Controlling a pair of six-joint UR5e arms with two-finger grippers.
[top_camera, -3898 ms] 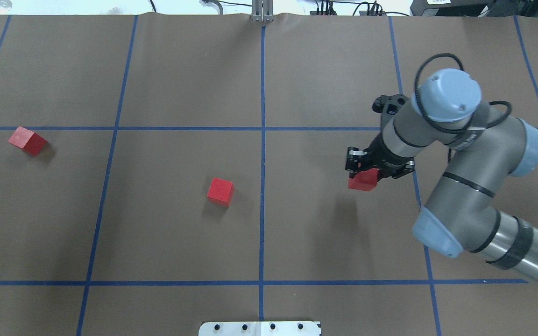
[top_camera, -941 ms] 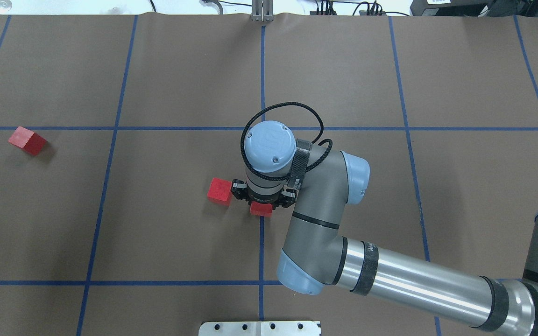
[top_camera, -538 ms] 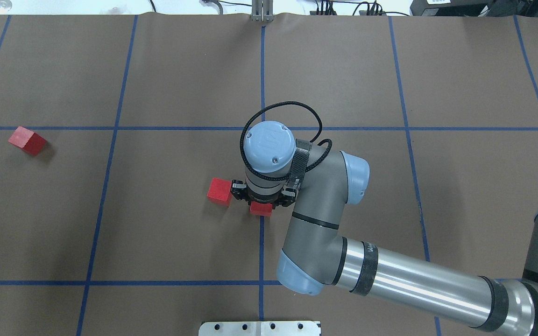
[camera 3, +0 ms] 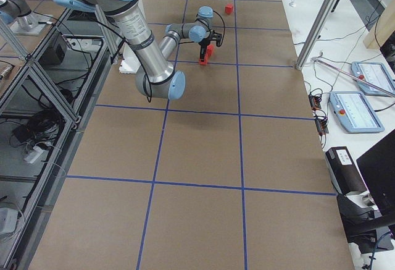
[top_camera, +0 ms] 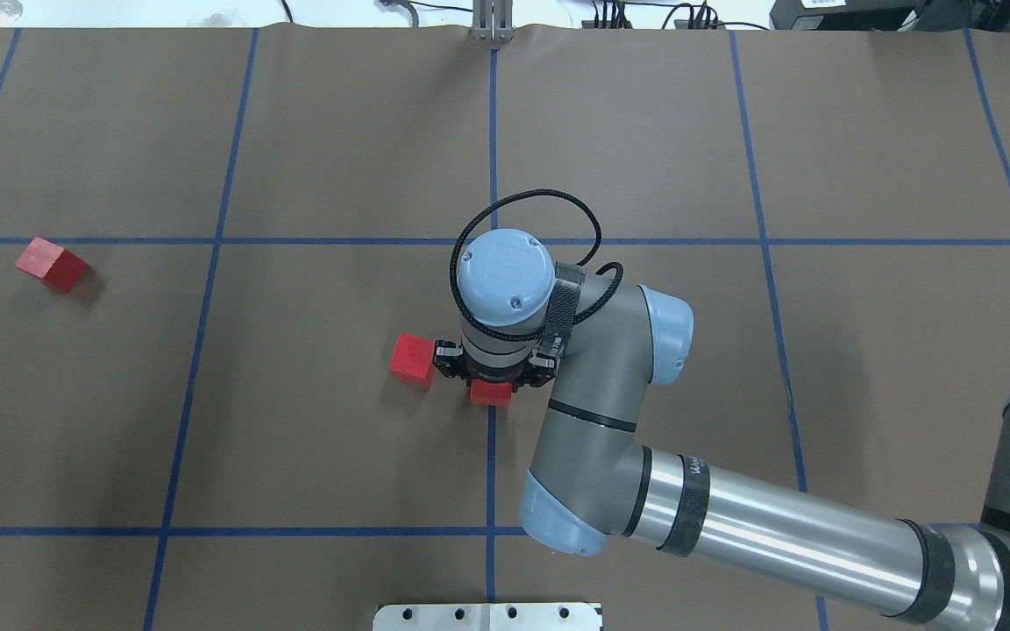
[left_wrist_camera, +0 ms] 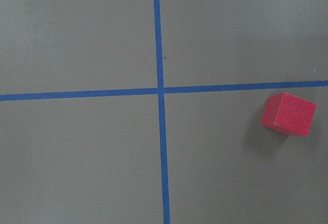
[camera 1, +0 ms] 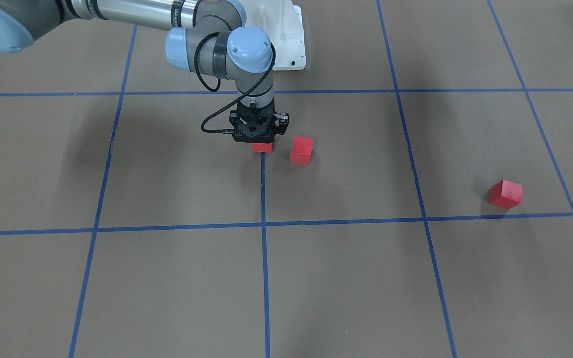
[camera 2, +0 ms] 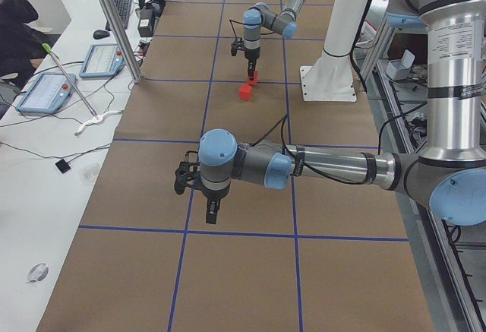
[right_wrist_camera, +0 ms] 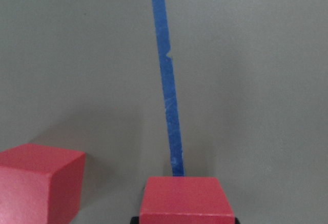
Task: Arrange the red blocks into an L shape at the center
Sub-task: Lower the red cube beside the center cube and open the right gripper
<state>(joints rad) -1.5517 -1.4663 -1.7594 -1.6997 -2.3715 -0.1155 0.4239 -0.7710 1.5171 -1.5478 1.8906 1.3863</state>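
Now my right end effector (top_camera: 490,380) pinches one red block (top_camera: 491,394) low at the blue line (top_camera: 491,473) in the table (top_camera: 295,438) centre, near the second block (top_camera: 412,359) but apart. I should bring it flush, edges parallel, before letting go. I count three blocks; the third block (top_camera: 51,264) lies far off.

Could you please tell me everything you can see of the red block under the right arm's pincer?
The red block is a small matte cube with plain faces, possibly painted wood. It sits upright in the right pincer, shut on it from above, over the blue tape line at the middle of the table. Whether it touches the surface is unclear. A second red block stands close beside it, not touching.
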